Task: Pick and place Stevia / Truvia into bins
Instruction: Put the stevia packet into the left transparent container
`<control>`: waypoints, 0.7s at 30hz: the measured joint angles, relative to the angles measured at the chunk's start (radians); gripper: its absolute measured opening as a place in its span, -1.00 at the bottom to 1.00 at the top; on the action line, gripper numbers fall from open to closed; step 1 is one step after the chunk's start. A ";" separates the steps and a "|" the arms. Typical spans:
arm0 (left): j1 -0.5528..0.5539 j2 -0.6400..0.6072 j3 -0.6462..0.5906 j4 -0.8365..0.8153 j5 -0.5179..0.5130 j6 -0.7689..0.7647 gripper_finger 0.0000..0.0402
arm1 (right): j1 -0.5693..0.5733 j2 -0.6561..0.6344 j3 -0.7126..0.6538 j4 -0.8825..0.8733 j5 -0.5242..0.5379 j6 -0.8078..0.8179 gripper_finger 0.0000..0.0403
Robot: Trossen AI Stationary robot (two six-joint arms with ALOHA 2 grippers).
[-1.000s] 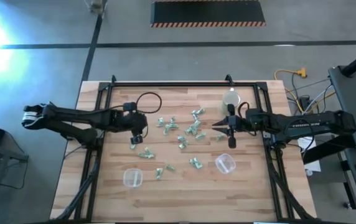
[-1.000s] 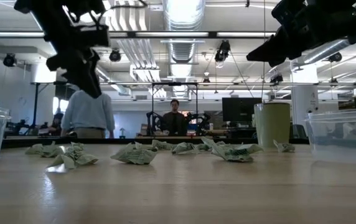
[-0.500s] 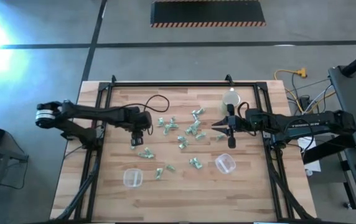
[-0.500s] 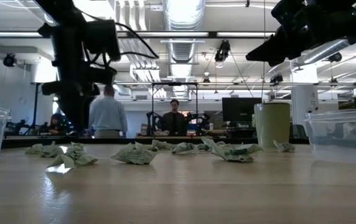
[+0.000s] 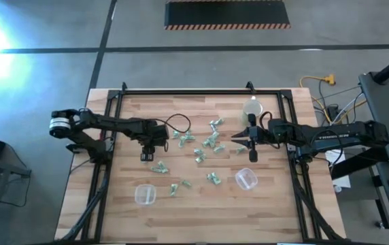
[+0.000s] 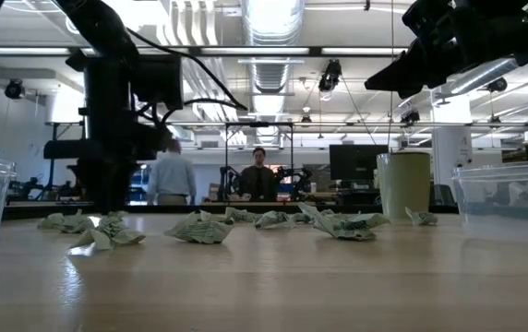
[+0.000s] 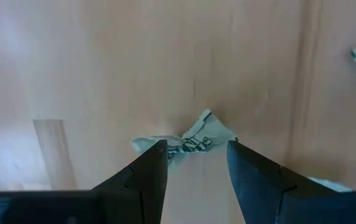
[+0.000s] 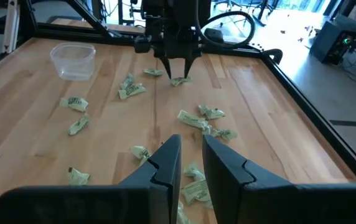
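The left tool [image 7: 196, 163] points down, fingers apart around a crumpled sachet [image 7: 193, 138] on the counter [image 5: 201, 211]. The right tool [image 8: 190, 163] hovers above the counter, fingers narrowly parted and empty.

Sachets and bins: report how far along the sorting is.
Done: nothing visible; both clear bins look empty from the high view.
In hand: the left gripper is low over the table with open fingers straddling one crumpled sachet, not yet closed.
Left: the scattered sachets all lie on the table. The right gripper waits above them.
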 joint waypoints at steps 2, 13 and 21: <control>0.000 0.001 0.000 -0.001 0.000 0.042 -0.26 | 0.000 0.000 0.000 0.000 0.000 0.000 -0.72; -0.001 0.000 0.000 0.000 -0.027 0.156 -0.26 | 0.000 0.000 -0.002 0.000 0.000 -0.001 -0.72; -0.001 -0.013 0.025 -0.003 -0.027 0.109 -0.26 | 0.000 0.000 -0.005 0.000 0.000 -0.006 -0.72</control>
